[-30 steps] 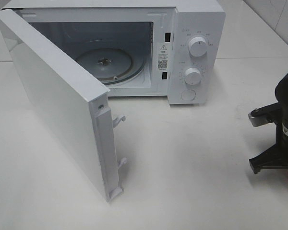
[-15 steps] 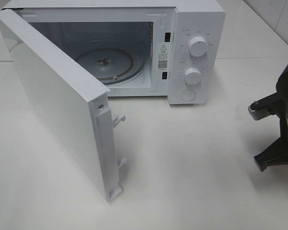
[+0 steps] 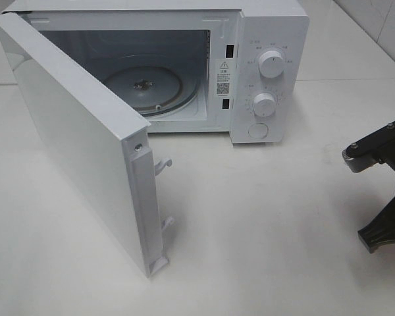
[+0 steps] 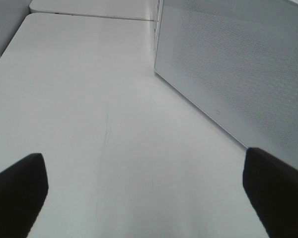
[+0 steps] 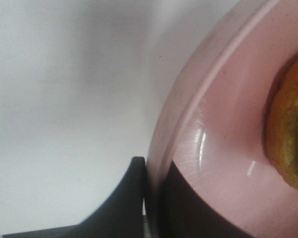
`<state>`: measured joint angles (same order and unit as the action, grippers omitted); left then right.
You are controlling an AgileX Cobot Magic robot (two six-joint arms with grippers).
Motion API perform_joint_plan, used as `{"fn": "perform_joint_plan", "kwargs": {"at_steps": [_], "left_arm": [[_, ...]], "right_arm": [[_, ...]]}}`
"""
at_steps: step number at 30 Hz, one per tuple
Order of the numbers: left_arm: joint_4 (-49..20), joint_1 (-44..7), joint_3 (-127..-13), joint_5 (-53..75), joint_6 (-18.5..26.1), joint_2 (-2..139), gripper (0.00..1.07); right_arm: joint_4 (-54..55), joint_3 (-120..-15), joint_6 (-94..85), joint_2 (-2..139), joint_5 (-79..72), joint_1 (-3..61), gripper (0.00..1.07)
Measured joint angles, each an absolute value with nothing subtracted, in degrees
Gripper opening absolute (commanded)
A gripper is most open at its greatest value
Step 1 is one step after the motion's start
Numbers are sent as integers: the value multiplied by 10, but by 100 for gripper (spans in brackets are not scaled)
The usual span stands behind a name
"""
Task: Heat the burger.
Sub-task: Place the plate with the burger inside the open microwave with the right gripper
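Observation:
Only the golden-brown edge of the burger [image 5: 290, 134] shows, lying on a shallow pink plate [image 5: 223, 129] in the right wrist view. My right gripper [image 5: 154, 203] is shut on the plate's rim, one black finger outside it and one inside it. In the high view just part of the right arm [image 3: 384, 237] shows at the right edge; plate and burger are out of that frame. The white microwave [image 3: 270, 39] stands at the back with its door [image 3: 72, 145] swung wide and its glass turntable [image 3: 145, 85] bare. My left gripper [image 4: 144, 198] is open over the tabletop, holding nothing.
The open door juts toward the table's front left, latch hooks [image 3: 163, 164] on its free edge. Two dials [image 3: 271, 64] and a button sit on the control panel. In the left wrist view a white perforated microwave panel [image 4: 238, 74] stands close beside the left gripper.
In the high view the right arm has drawn back to the right, leaving less of it in frame. The microwave and its door have not moved.

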<state>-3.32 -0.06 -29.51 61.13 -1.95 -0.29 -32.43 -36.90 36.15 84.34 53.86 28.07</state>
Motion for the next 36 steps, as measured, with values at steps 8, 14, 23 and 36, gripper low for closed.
{"fn": "perform_joint_plan", "kwargs": {"at_steps": [8,14,23,36], "left_arm": [[-33,-1,-295,611,-19,-3,100],[-33,-1,-295,611,-19,-3,100],[-33,-1,-295,611,-19,-3,100],[-33,-1,-295,611,-19,-3,100]], "right_arm": [[-323,-346,362,805,550,349,0],[-313,-337,362,802,563,417,0],[-313,-337,362,800,564,499,0],[-314,-337,358,800,563,598,0]]}}
